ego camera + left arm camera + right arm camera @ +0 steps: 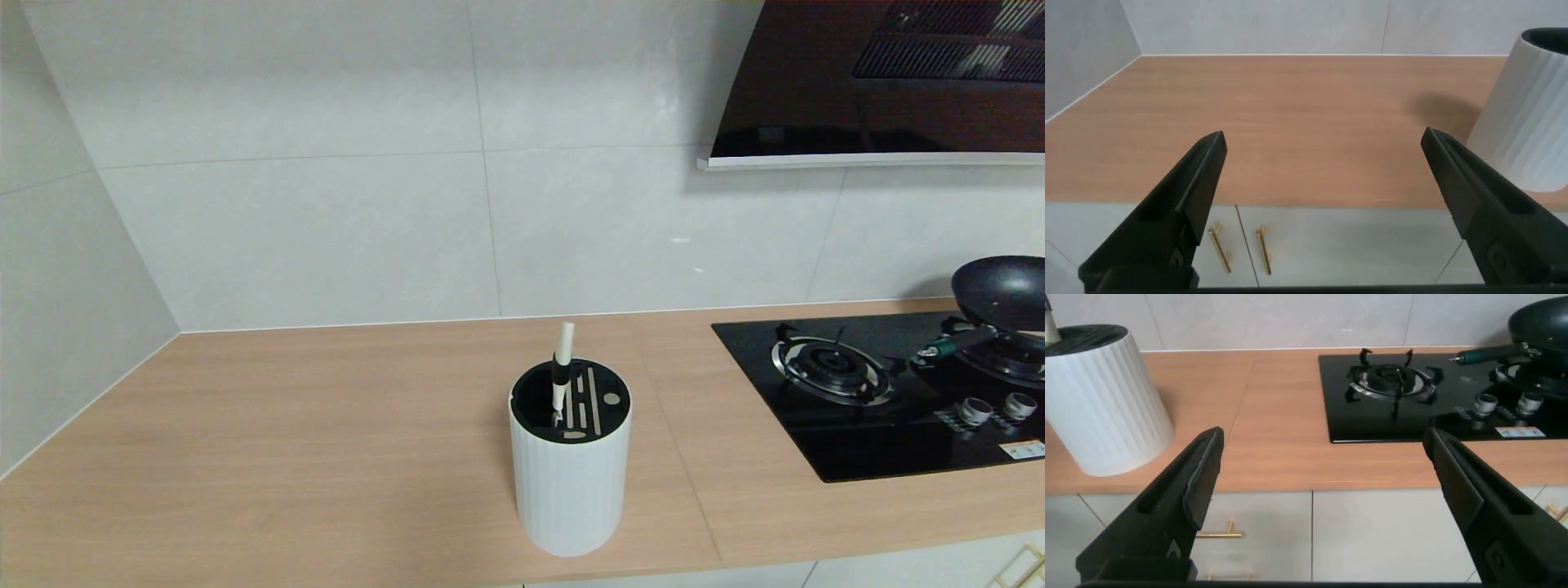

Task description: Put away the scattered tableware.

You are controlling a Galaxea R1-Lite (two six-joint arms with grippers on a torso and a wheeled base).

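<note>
Left gripper [1322, 137] and right gripper [1323, 434] — each with 2 matte black fingers [1176, 212], broad-based, tapering to wedge tips.

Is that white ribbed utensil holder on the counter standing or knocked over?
Upright: the white ribbed holder stands on its base, black slotted top up, a white-handled utensil poking out.

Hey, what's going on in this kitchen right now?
Nothing is being held at the moment. A white-handled utensil stands in the white holder on the wooden counter. The left gripper and the right gripper are both open and empty, in front of the counter's edge. A black pan sits on the hob.
</note>
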